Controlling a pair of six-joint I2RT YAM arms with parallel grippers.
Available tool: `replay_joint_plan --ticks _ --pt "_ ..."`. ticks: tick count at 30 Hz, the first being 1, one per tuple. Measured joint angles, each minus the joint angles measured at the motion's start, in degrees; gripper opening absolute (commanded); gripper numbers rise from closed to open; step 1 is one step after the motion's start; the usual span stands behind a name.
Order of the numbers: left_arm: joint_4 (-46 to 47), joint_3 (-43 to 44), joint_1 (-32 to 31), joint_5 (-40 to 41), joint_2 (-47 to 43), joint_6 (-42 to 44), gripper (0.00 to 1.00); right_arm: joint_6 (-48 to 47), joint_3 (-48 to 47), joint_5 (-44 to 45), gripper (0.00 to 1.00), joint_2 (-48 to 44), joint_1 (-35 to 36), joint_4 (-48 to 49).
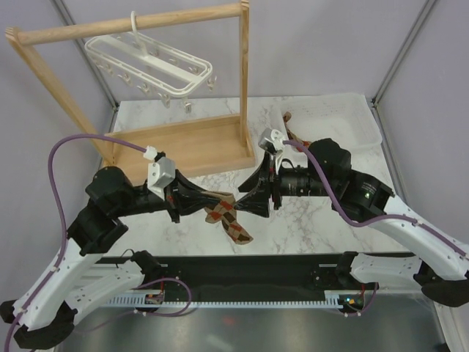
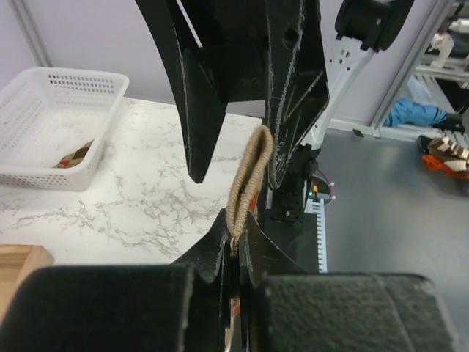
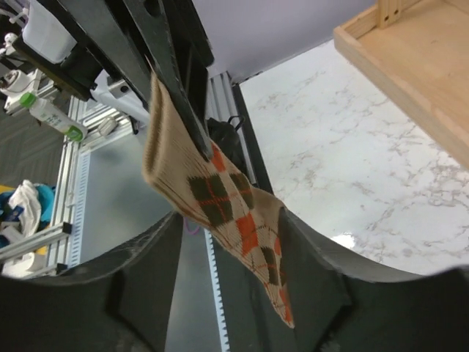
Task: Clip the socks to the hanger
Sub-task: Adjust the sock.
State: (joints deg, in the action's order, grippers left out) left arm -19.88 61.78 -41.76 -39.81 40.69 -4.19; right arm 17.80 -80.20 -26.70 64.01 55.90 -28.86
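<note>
Right up front: clenching the left gripper (image 2: 234, 236) on the ribbed cuff of a sock (image 1: 234, 226), pinching it flat between the jaws, dangling the rest above the table (image 1: 315, 220). Facing it, spreading the right gripper (image 3: 227, 215) wide, straddling that sock with the argyle part down in the gap. Further back, spotting a second sock (image 2: 75, 154) inside the basket (image 2: 44, 95). Farthest off, finding the hanger (image 1: 189, 82) hooked over the rack (image 1: 187, 143) bar, well apart from both socks.

Left claw (image 2: 234, 231): you have it pinched on the ribbed cuff of the sock (image 2: 245, 183).
Sock: hangs down between the spread fingers of the right claw (image 2: 237, 165).
Basket (image 2: 44, 158): white, left on your marble counter (image 2: 146, 198).
</note>
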Motion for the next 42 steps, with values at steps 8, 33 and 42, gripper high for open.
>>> replay_joint_plan --ticks 8,33,42 --pt "4.44 -0.76 -0.02 5.42 -3.61 -13.35 0.02 0.70 16.83 1.51 0.73 -9.42 -0.20 16.63" --pt "-10.45 13.84 0.00 14.21 8.15 -27.56 0.02 6.93 19.15 0.72 0.37 -0.22 -0.26 42.69" --pt "-10.47 13.86 0.00 13.79 7.80 -28.22 0.02 9.62 22.36 -2.36 0.00 0.24 -0.26 50.12"
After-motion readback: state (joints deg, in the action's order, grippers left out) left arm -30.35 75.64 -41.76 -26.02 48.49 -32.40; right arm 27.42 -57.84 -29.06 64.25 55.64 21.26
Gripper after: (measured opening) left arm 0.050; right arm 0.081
